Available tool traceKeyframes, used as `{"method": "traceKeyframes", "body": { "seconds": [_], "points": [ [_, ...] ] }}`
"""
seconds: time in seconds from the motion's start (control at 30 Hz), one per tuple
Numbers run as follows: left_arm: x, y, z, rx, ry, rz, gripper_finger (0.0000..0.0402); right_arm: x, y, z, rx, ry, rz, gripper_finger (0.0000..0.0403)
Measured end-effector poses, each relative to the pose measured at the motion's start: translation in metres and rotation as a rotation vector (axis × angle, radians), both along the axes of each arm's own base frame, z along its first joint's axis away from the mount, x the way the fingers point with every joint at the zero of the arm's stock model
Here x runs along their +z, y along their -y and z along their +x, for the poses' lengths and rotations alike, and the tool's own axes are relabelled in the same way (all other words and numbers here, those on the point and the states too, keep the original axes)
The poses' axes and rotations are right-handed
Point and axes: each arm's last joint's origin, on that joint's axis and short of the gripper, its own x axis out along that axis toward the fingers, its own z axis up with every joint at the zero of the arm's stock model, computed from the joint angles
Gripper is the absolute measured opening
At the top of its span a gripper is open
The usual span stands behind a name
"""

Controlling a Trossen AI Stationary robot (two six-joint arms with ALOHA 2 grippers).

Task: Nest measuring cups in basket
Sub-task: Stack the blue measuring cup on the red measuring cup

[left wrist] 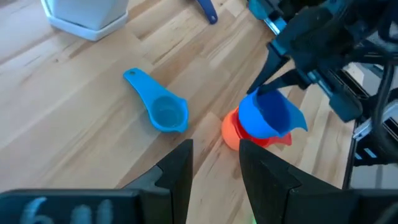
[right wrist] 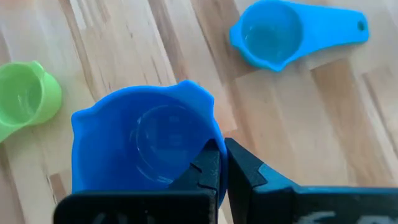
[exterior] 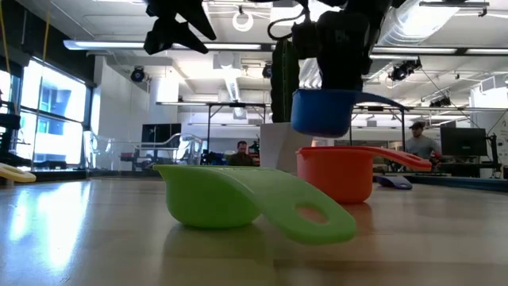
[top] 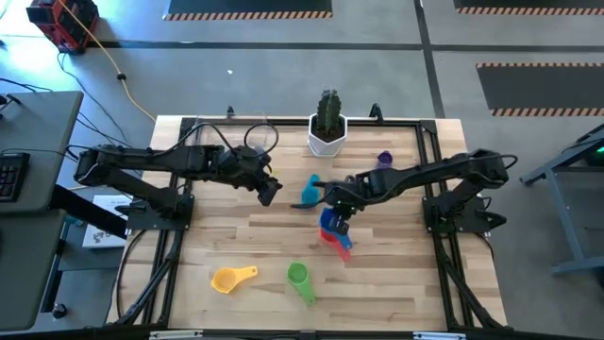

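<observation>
Right claw (right wrist: 221, 163) pinched the dark blue cup (right wrist: 140, 149) by its rim above the red cup (left wrist: 235, 129) — thin hold, could slip and miss nesting.

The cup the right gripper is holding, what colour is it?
Dark blue cup, clearest in the right wrist view, pinched by the right gripper.

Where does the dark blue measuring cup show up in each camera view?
High view: dark blue cup at table centre, under the right pincer.
Low view: upper middle, hanging above the red cup.
Left wrist view: right of centre, over the red cup.
Right wrist view: fills the lower left, rim pinched by the shut pincer.
Shared landmark: the light blue cup lying nearby, hidden in the low view.
</observation>
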Motion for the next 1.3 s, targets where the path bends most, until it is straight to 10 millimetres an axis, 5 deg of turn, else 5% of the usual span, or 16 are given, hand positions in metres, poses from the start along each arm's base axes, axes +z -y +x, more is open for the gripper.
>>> {"method": "traceKeyframes", "body": {
  "seconds": [0.67,1.3],
  "points": [
    [-0.001,0.019,-0.001,-0.002,-0.01,-0.038,0.0122,-0.019,-0.013,0.002,-0.1,-0.092,0.013,0.0004],
    [-0.001,0.021,-0.001,-0.006,-0.01,-0.041,0.0122,-0.019,-0.016,0.001,-0.132,-0.083,-0.004,0.0076]
  ]
}}
